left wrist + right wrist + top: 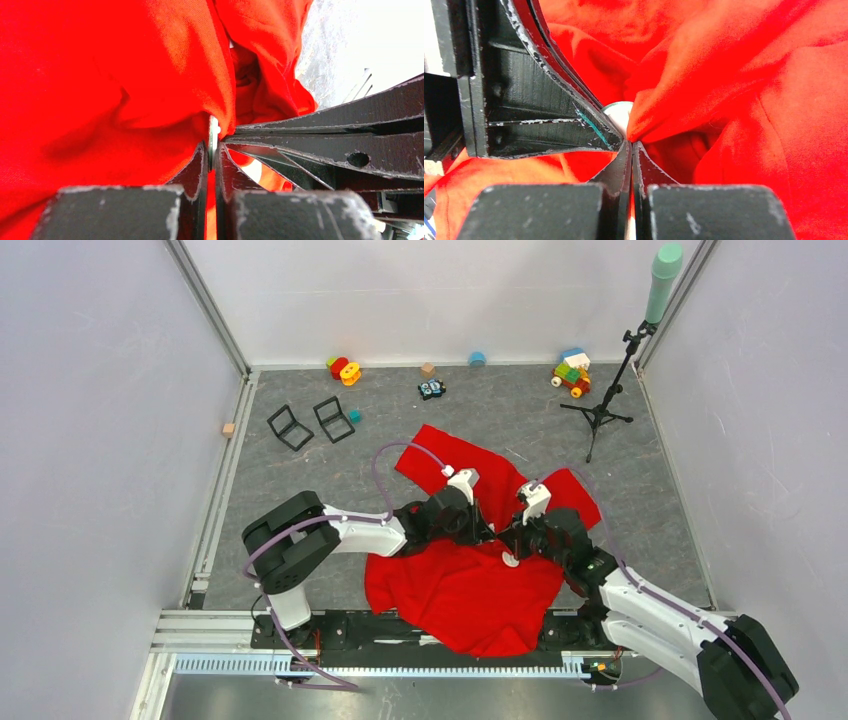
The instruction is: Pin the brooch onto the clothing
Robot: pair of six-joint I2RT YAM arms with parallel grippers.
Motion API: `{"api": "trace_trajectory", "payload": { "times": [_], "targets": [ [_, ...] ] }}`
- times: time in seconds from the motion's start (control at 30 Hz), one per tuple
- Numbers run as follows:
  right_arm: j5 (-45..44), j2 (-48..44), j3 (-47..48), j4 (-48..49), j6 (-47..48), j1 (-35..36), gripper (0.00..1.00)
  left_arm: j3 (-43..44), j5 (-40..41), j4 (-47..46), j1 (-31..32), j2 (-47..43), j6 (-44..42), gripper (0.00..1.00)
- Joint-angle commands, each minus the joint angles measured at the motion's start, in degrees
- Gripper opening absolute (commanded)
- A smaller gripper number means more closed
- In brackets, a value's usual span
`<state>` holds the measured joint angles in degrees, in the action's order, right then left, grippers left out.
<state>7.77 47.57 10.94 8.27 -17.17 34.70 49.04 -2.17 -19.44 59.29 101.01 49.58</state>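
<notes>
The red T-shirt (470, 590) lies crumpled on the grey table between my arms. My left gripper (493, 536) is shut on the brooch, a thin white disc seen edge-on between its fingertips (213, 140). The brooch also shows as a small white bit at my left fingertips in the top view (511, 560) and behind a fold in the right wrist view (618, 112). My right gripper (522, 540) is shut on a raised fold of the shirt (659, 122), tip to tip with the left gripper. In the left wrist view the right gripper's fingers (320, 125) reach in from the right, pinching fabric beside the brooch.
At the back lie toy blocks (344, 369), a small toy car (431, 389), a colourful block toy (572, 373), and two black frames (311, 424). A black tripod with a green cylinder (608, 400) stands at the back right. White walls enclose the table.
</notes>
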Motion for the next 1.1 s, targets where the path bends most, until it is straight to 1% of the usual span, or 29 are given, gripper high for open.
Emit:
{"api": "trace_trajectory", "payload": {
  "times": [0.0, 0.07, 0.1, 0.2, 0.23, 0.3, 0.4, 0.5, 0.57, 0.63, 0.9, 1.07],
  "targets": [
    [0.96, 0.86, -1.51, 1.52, -0.58, -0.08, 0.00, -0.65, -2.68, -9.45, 0.28, -3.12, 1.85, 0.02],
    [1.13, 0.29, -1.70, 1.90, -0.72, -0.11, 0.00, -0.36, -3.85, -9.76, 0.29, -2.71, 1.58, 0.02],
    [1.12, -0.05, -1.51, 1.63, -0.60, -0.09, 0.02, -0.26, -4.27, -9.86, 0.22, -2.62, 1.42, 0.02],
    [1.19, -1.58, 0.07, -0.65, -0.03, -0.09, 0.13, -0.41, -4.44, -9.85, 0.21, -2.80, 1.40, 0.02],
    [1.09, -2.30, 0.73, -1.94, 0.40, -0.07, 0.18, -0.58, -4.25, -9.87, 0.11, -3.03, 1.46, 0.02],
    [0.35, -4.53, 2.16, -4.68, 1.27, -0.12, 0.26, -0.69, -3.92, -9.25, 0.04, -3.22, 1.81, 0.02],
    [-3.04, -8.43, 3.92, -9.39, 1.92, -0.07, 0.33, -0.67, -3.81, -8.64, -0.05, -3.40, 2.17, 0.02],
    [-5.24, -12.63, 4.86, -12.74, 2.70, -0.10, 0.47, -1.24, -3.34, -8.66, -0.11, -3.98, 2.53, 0.02],
    [-5.57, -14.91, 5.21, -13.90, 2.94, -0.07, 0.53, -1.72, -3.06, -9.15, -0.06, -4.74, 2.79, 0.02],
    [-5.84, -16.98, 4.95, -14.16, 2.92, -0.07, 0.57, -2.06, -2.95, -9.18, -0.08, -5.17, 2.80, 0.02],
    [-7.42, -22.05, 2.75, -13.17, 1.80, -0.07, 0.60, -2.61, -3.63, -9.51, -0.07, -5.46, 3.13, 0.02],
    [-4.08, -21.84, 1.23, -11.25, 2.40, -0.04, 0.59, -2.41, -3.71, -9.71, -0.08, -5.45, 3.28, 0.02]
  ]
}}
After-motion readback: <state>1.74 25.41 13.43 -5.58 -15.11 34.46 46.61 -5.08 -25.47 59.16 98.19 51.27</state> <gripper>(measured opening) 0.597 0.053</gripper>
